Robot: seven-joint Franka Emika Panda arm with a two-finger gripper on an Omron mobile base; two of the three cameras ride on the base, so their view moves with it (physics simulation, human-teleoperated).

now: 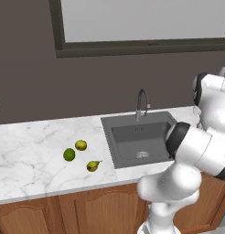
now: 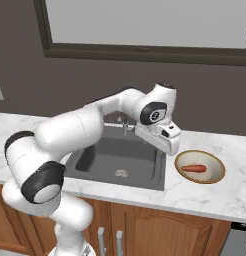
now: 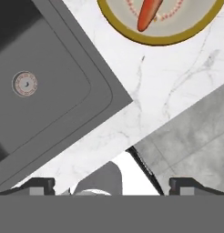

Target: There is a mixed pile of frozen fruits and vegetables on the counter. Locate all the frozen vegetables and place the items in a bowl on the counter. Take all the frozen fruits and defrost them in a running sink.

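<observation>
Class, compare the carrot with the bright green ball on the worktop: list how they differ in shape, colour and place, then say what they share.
The carrot is long, tapered and orange; the bright green ball is round and green. The carrot lies inside the bowl, to the right of the sink; the green ball sits on the bare counter, left of the sink, beside a duller yellow-green ball and a pear. Both are small produce items, and nothing is gripping either.

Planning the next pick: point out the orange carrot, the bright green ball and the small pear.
Slim orange carrot (image 2: 195, 169): right base view, middle of its body, lying in the wooden-rimmed bowl.
Bright green ball (image 1: 69, 154): left base view, its centre.
Small yellow-green pear (image 1: 92, 166): left base view, its rounded body.
</observation>
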